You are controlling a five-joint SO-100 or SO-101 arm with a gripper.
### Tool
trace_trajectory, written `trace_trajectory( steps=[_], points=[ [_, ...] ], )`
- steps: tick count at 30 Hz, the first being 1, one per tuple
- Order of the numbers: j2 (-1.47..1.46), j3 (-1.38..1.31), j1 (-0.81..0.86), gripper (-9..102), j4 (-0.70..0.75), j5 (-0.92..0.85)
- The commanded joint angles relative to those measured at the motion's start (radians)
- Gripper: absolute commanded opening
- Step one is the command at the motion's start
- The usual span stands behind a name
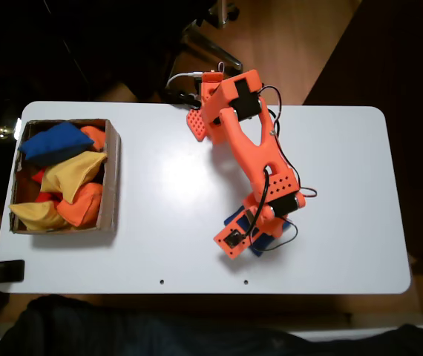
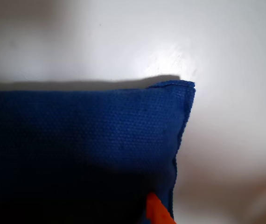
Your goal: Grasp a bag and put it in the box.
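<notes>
The blue bag [image 1: 269, 242] lies on the white table right of centre in the fixed view, mostly hidden under the orange arm. My gripper [image 1: 256, 236] is lowered onto it. In the wrist view the bag [image 2: 86, 144] covers the lower left, resting flat on the table. One orange fingertip [image 2: 156, 211] shows in front of its right side and a sliver of the other sits at the bottom left corner. The gripper [image 2: 70, 217] stands open, its jaws wide apart with the bag between them. The cardboard box [image 1: 112, 178] stands at the table's left end.
Inside the box lie another blue beanbag [image 1: 54, 142], yellow beanbags [image 1: 74, 172] and orange ones [image 1: 82, 204]. The arm's base [image 1: 226, 96] sits at the table's far edge. Bare white tabletop [image 1: 167, 193] stretches between the bag and the box.
</notes>
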Motion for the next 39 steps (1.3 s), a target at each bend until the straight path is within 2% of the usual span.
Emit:
trace_trajectory(
  steps=[1,13,22,36,39],
  points=[
    [-0.028,-0.011,-0.017,63,0.009,-0.005],
    [-0.061,0.005,-0.031,62,0.037,-0.005],
    [0.000,0.044,-0.015,38,0.048,-0.015],
    [0.204,0.109,0.006,15,0.063,-0.014],
    [0.250,0.115,0.018,0,0.064,-0.006]
  ],
)
